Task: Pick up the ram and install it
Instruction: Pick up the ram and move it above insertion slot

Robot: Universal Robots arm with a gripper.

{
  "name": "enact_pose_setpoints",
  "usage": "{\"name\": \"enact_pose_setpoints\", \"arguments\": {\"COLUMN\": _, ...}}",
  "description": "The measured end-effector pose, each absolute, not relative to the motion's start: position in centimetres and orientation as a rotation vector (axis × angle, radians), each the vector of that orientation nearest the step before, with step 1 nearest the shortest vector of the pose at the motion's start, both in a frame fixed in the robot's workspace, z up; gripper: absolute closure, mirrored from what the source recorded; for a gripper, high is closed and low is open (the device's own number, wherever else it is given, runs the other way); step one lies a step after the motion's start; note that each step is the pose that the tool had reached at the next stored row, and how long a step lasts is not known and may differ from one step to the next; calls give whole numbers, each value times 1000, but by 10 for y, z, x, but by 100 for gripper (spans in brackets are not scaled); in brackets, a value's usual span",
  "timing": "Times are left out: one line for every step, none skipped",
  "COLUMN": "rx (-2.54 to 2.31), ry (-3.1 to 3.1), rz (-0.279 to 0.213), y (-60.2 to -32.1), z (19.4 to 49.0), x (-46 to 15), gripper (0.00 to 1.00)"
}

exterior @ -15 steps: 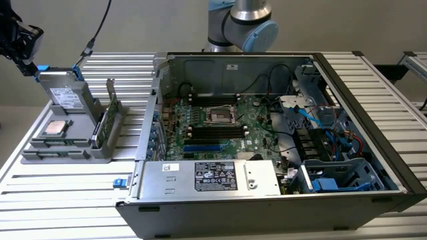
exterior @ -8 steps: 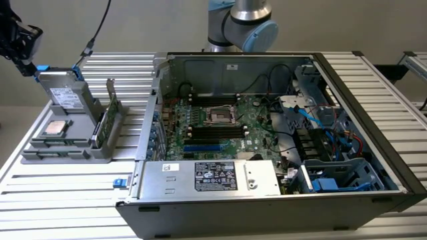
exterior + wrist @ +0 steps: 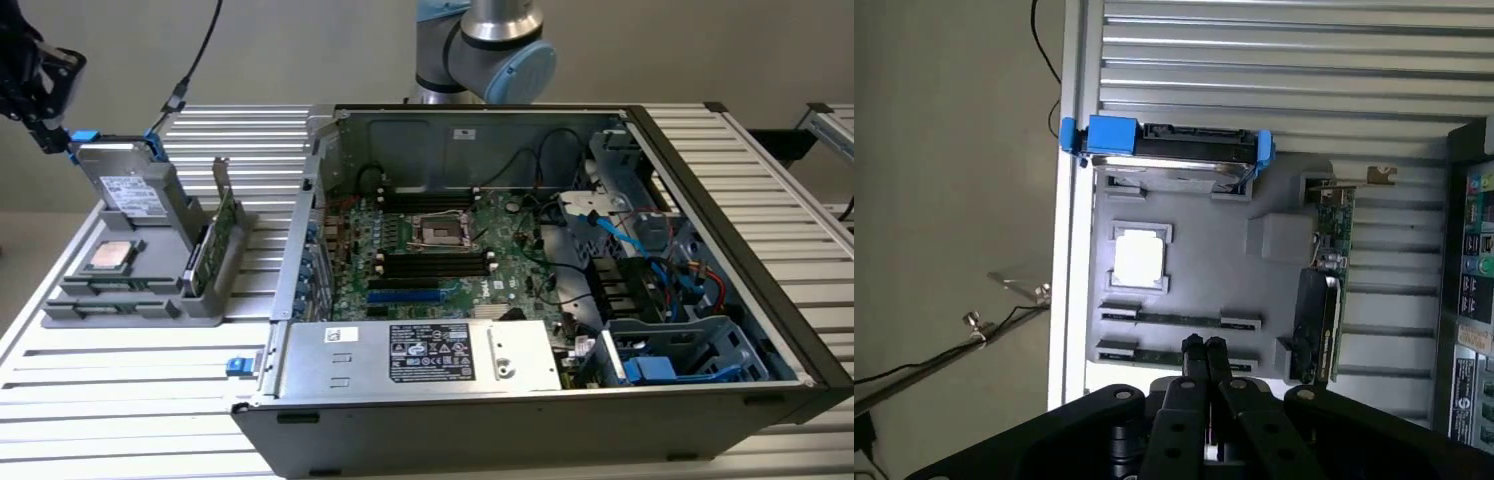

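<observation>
My jaws point(image 3: 1202, 347): pressed shut, empty, over the tray's ram-side edge.
Tray point(image 3: 1204, 270): holds ram point(image 3: 1179, 320), processor point(image 3: 1138, 256), drive point(image 3: 1174, 152), upright card point(image 3: 1334, 230).

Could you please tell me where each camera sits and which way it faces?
Exterior view: off the arm, raised, looking down into the open computer case; the arm's joint shows behind it.
Wrist view: on the wrist, looking down at the grey tray; the shut pincer shows near the ram.
Shared: the tray and its blue-clipped drive.
</observation>
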State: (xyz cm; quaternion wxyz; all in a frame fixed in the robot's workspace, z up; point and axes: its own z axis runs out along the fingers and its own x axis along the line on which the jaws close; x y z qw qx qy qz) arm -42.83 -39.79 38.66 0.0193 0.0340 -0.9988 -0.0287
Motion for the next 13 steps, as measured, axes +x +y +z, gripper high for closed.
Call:
{"name": "enact_pose_setpoints", "arguments": {"rx": 132, "ry": -3098, "rz": -88, "y": -398, "z": 387, "x": -428, "gripper": 90}}
{"name": "enact_pose_setpoints", "arguments": {"rx": 160, "ry": -3096, "rz": -87, "y": -398, "z": 387, "x": -428, "gripper": 90}}
{"name": "enact_pose_setpoints", "arguments": {"rx": 188, "ry": -3094, "rz": -87, "y": -398, "z": 387, "x": -428, "gripper": 90}}
{"name": "enact_pose_setpoints", "arguments": {"rx": 216, "ry": -3092, "rz": -86, "y": -398, "z": 387, "x": -428, "gripper": 90}}
{"name": "enact_pose_setpoints", "arguments": {"rx": 245, "ry": -3089, "rz": -85, "y": -398, "z": 387, "x": -428, "gripper": 90}}
{"name": "enact_pose_setpoints", "arguments": {"rx": 273, "ry": -3087, "rz": -84, "y": -398, "z": 387, "x": -428, "gripper": 90}}
{"name": "enact_pose_setpoints", "arguments": {"rx": 300, "ry": -3084, "rz": -83, "y": -398, "z": 387, "x": -428, "gripper": 90}}
{"name": "enact_pose_setpoints", "arguments": {"rx": 329, "ry": -3080, "rz": -83, "y": -398, "z": 387, "x": -428, "gripper": 90}}
{"name": "enact_pose_setpoints", "arguments": {"rx": 356, "ry": -3077, "rz": -82, "y": -398, "z": 387, "x": -428, "gripper": 90}}
{"name": "enact_pose_setpoints", "arguments": {"rx": 384, "ry": -3073, "rz": -81, "y": -398, "z": 387, "x": -428, "gripper": 90}}
{"name": "enact_pose_setpoints", "arguments": {"rx": 412, "ry": -3069, "rz": -81, "y": -398, "z": 387, "x": -428, "gripper": 90}}
{"name": "enact_pose_setpoints", "arguments": {"rx": 440, "ry": -3064, "rz": -80, "y": -398, "z": 387, "x": -428, "gripper": 90}}
{"name": "enact_pose_setpoints", "arguments": {"rx": 469, "ry": -3060, "rz": -79, "y": -398, "z": 387, "x": -428, "gripper": 90}}
